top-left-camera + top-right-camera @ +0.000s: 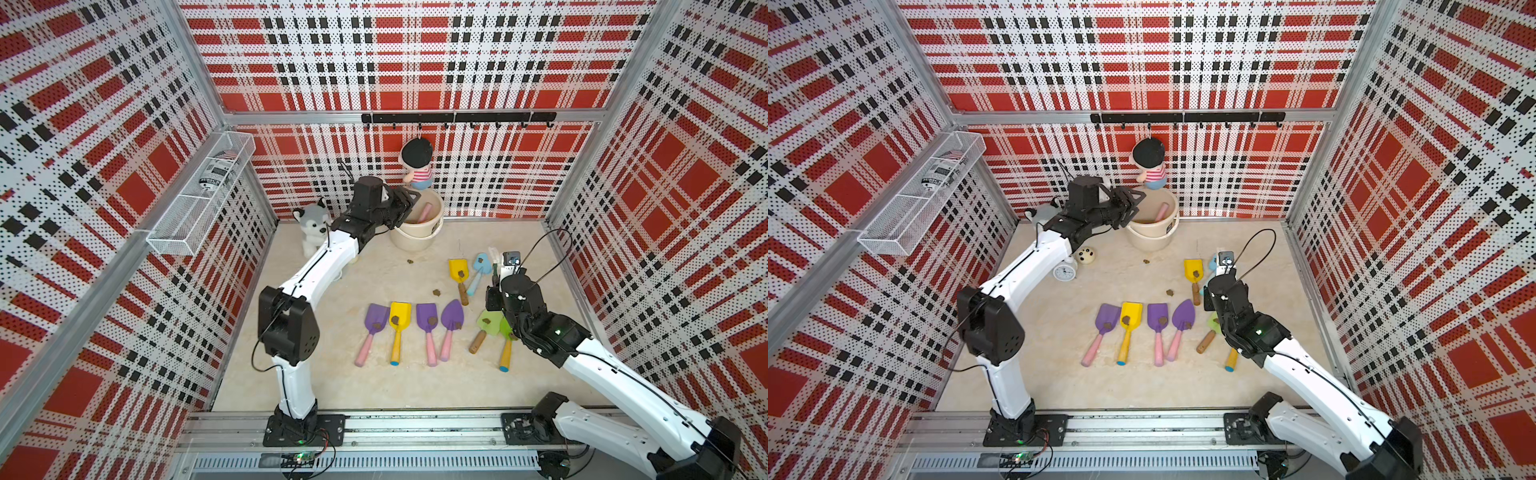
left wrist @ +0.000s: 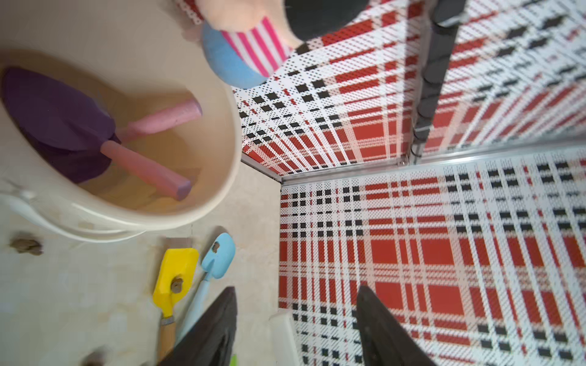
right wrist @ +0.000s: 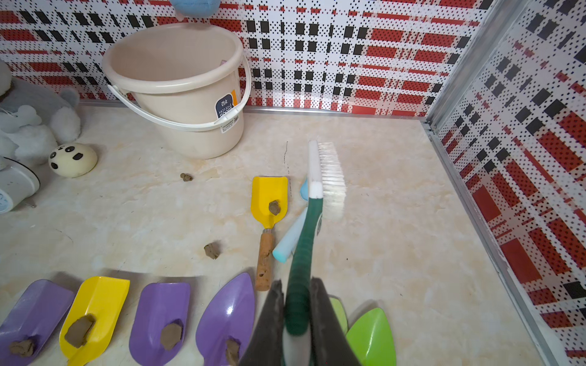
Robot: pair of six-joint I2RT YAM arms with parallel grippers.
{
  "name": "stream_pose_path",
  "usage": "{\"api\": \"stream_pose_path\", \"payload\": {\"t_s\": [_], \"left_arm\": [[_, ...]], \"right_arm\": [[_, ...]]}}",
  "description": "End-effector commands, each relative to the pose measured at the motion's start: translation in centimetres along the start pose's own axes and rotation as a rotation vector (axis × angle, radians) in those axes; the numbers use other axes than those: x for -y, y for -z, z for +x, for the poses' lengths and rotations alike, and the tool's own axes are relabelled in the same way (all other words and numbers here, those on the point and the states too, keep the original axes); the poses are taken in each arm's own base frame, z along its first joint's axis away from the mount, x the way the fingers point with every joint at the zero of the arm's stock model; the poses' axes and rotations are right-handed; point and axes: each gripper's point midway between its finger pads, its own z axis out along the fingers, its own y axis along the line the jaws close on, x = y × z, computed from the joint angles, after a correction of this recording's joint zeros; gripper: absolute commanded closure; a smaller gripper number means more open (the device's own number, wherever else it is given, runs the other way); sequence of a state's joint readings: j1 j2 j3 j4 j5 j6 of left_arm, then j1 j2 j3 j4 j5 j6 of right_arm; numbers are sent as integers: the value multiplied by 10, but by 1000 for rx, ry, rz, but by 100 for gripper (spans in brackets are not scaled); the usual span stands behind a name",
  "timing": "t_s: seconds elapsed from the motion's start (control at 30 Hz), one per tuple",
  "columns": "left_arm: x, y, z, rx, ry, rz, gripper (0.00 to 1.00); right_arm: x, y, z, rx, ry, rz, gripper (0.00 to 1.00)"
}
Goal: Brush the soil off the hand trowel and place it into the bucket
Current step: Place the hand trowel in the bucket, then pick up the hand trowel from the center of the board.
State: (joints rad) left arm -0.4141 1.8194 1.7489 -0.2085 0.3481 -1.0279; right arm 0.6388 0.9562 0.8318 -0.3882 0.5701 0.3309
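The cream bucket stands at the back wall. Two purple trowels with pink handles lie inside it. My left gripper hovers at the bucket's rim, open, with nothing between its fingers. My right gripper is shut on the green handle of a white-bristled brush, held over a light blue trowel. Several trowels lie on the table, each with a soil lump on its blade: a row of purple and yellow ones, a yellow one and green ones. Loose soil lies nearby.
A husky plush, an alarm clock and a panda ball sit at the back left under my left arm. A doll hangs from the hook rail just above the bucket. A wire basket is on the left wall.
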Motion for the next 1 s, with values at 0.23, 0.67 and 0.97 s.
{"api": "stream_pose_path", "payload": {"t_s": [0.23, 0.67, 0.97], "left_arm": [[-114, 87, 64, -65, -468, -441, 39], [-227, 181, 156, -128, -473, -749, 39], [-257, 191, 213, -248, -475, -802, 39]], "right_arm": [[-12, -8, -10, 31, -5, -35, 100], [-21, -19, -4, 7, 23, -46, 100], [-24, -21, -7, 3, 36, -51, 100]]}}
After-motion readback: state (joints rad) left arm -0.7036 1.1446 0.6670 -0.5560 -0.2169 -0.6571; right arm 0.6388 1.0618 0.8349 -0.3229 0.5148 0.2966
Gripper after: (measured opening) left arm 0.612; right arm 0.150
